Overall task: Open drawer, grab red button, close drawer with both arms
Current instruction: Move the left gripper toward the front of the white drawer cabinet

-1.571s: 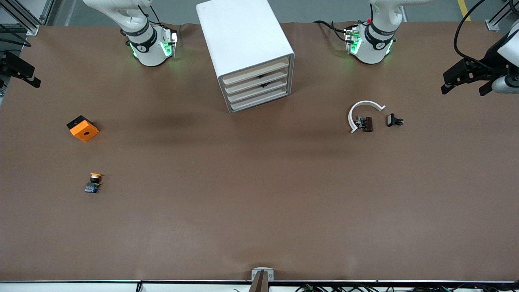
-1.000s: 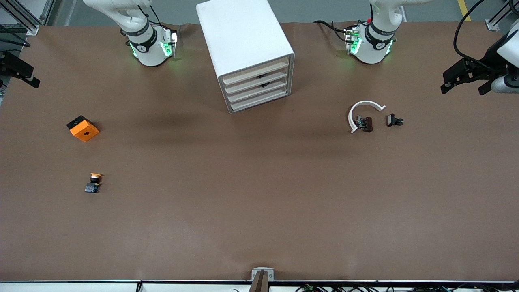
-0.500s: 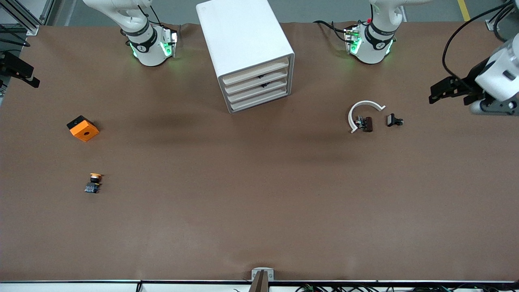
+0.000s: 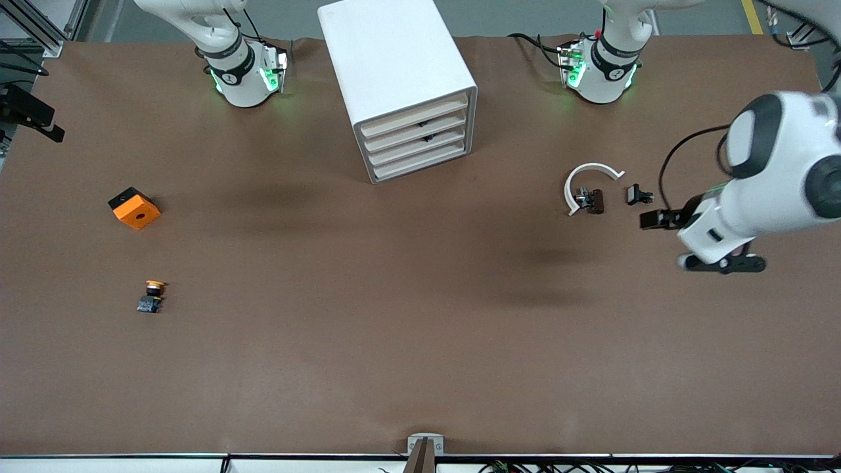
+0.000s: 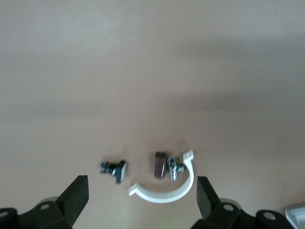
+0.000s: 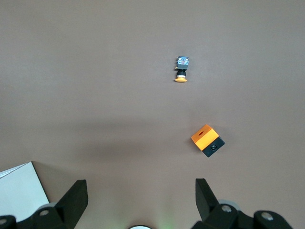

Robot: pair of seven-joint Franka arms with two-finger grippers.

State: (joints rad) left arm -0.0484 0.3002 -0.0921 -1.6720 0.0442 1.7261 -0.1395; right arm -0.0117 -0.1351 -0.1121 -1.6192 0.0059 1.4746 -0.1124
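Note:
The white cabinet (image 4: 394, 72) stands between the arms' bases, with its stacked beige drawer fronts (image 4: 416, 135) all pushed in. The button is hidden; only dark shapes show in the gaps between the drawers. My left gripper (image 4: 686, 242) hangs open and empty over the table, close to a small black part (image 4: 638, 195). The left wrist view shows its fingers (image 5: 76, 196) wide apart. My right gripper (image 4: 36, 119) waits at the table's edge at the right arm's end. It is open with nothing in it, as the right wrist view shows (image 6: 139, 202).
A white curved clip (image 4: 587, 179) lies around a dark maroon part (image 4: 595, 201), next to the small black part. An orange cube (image 4: 135, 208) and a yellow-capped button (image 4: 152, 295) lie toward the right arm's end. All are seen from the wrists too: clip (image 5: 164, 193), cube (image 6: 207, 140).
My left arm has swung in from the table's end and toward the front camera, and its open gripper is now beside the clip and the small parts. The right arm has not moved.

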